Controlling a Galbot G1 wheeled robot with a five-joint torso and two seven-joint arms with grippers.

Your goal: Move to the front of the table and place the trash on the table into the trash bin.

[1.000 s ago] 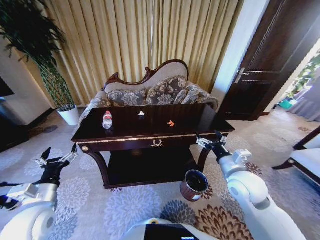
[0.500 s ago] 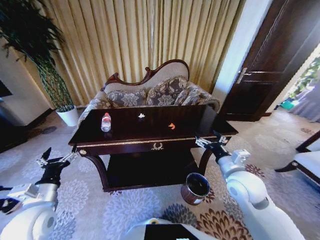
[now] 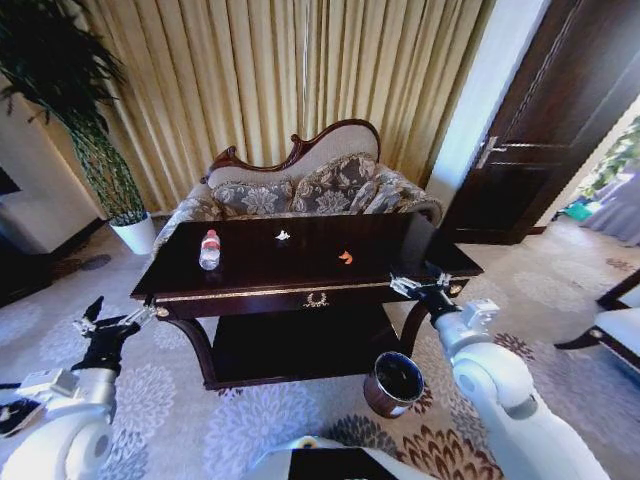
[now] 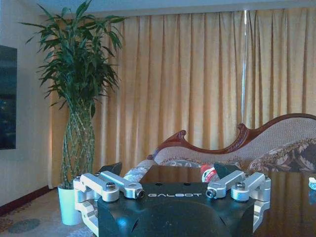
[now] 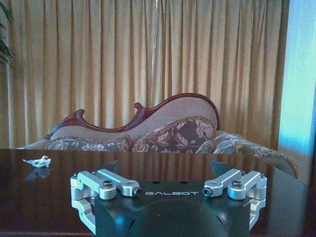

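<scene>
The orange scrap (image 3: 345,257) lay just beyond the right gripper (image 3: 420,287), its jaws spread and empty, the left gripper (image 3: 115,325) likewise spread, farther off

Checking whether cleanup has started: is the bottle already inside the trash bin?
No, the bottle lies on its side on the table, while the trash bin sits on the carpet.

The word "GALBOT" stands in pale letters on the dark body of the left hand (image 4: 168,178) and the right hand (image 5: 165,176).
</scene>
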